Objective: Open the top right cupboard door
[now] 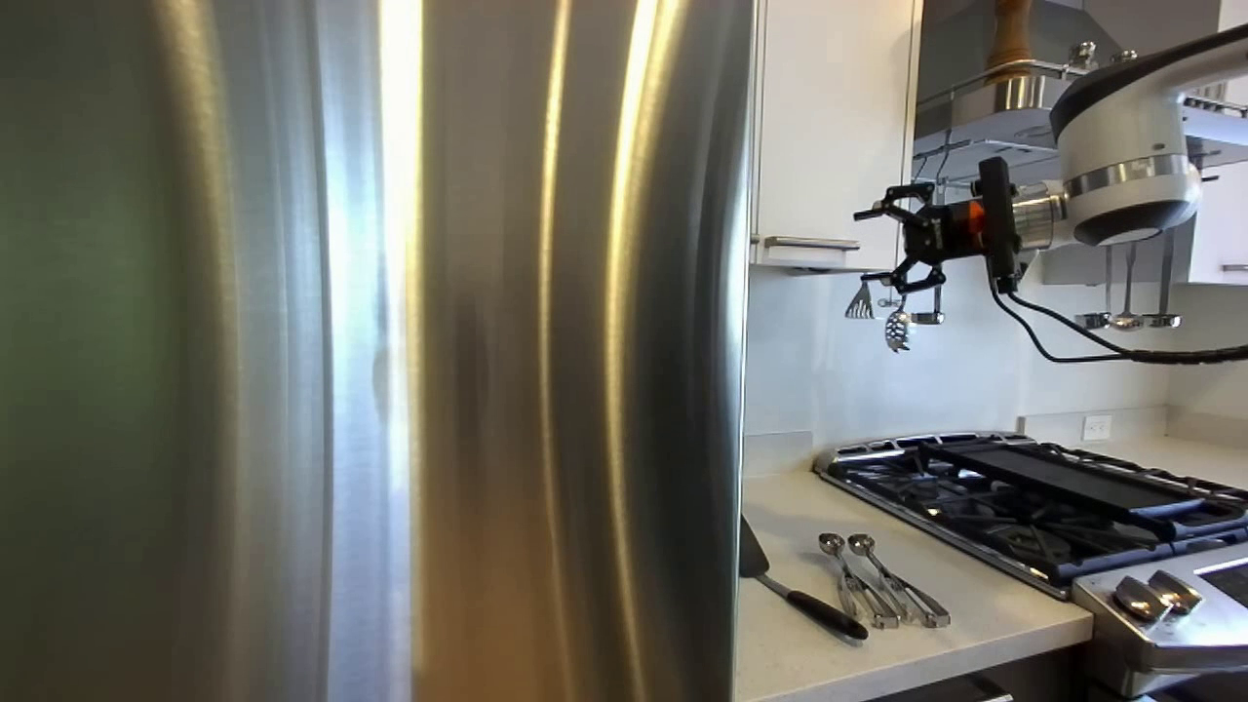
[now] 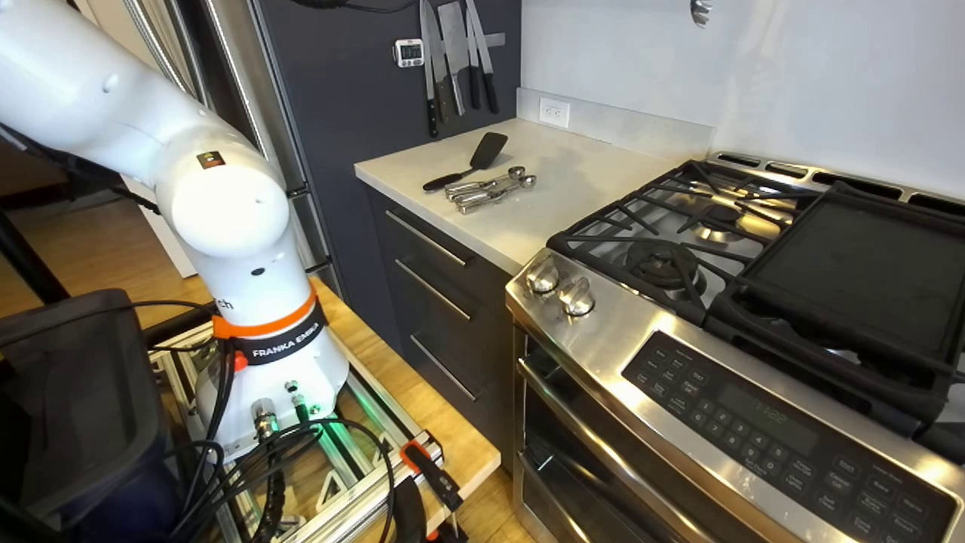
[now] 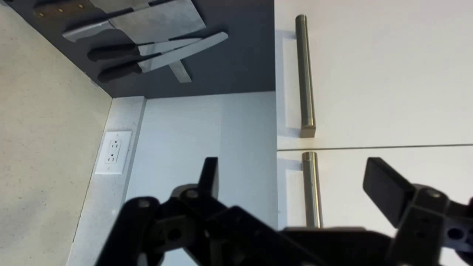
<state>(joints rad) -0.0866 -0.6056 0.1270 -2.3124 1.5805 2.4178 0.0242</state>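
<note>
Pale backsplash [image 1: 877, 390] behind gas stove [image 1: 1209, 624], lower right of frame in an exterior view. Closed top right cupboard door [image 1: 834, 127] at upper right there, lower right corner behind gripper [image 1: 862, 247], beside handle [image 1: 811, 243]. Fingers [image 3: 388, 192] wide apart, holding nothing. In wrist view: same door at lower right, handle between both fingers in frame; depth gap, can't tell.

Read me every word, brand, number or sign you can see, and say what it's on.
"FRANKA EMIKA": black band on the robot arm.
"ch": higher on that arm; the rest doesn't show.
"11:22", dimly: oven display.
"0" to "9": oven keypad.
"Start": control panel.
Too small or blurred: other control panel labels, digits on the white timer, arm sticker.
</note>
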